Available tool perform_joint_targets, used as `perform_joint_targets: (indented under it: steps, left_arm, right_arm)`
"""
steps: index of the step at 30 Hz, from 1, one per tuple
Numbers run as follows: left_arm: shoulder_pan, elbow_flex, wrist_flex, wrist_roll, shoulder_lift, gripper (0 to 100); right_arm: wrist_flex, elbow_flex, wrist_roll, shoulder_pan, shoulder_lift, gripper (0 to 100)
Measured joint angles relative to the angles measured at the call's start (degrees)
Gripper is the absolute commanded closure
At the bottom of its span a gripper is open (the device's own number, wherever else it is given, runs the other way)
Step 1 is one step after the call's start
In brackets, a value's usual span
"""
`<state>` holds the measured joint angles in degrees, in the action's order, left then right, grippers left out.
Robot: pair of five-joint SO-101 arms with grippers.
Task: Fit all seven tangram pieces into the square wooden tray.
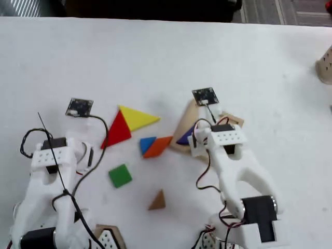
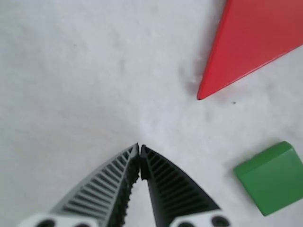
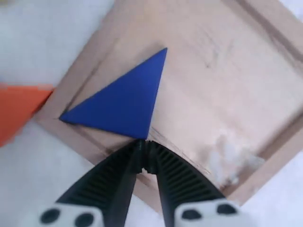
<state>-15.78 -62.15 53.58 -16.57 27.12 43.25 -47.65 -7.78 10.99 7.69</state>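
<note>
The square wooden tray (image 3: 227,71) lies under my right gripper (image 3: 144,144), which is shut with its tips touching one corner of the dark blue triangle (image 3: 120,101) lying flat in the tray (image 1: 188,116). My left gripper (image 2: 139,147) is shut over bare table, a little short of the red triangle's (image 2: 251,42) tip, with the green square (image 2: 272,177) off to one side. On the table between the arms lie the red triangle (image 1: 118,129), yellow triangle (image 1: 136,118), small blue triangle (image 1: 147,143), orange piece (image 1: 160,147), green square (image 1: 120,175) and brown triangle (image 1: 157,201).
Small circuit boards (image 1: 79,107) (image 1: 205,96) with trailing black cables are mounted on my arms above the grippers. A wooden block (image 1: 111,236) shows at the near edge and a pale cone (image 1: 326,65) at the far right. The orange piece (image 3: 16,111) lies against the tray's outer rim.
</note>
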Motion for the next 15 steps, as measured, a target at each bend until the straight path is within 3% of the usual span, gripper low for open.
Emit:
perform_joint_targets:
  steps: [15]
  left_arm:
    - [0.0, 0.0, 0.0, 0.0, 0.0, 98]
  right_arm:
    - [0.18, 2.37, 2.46, -4.66, 5.01, 97.8]
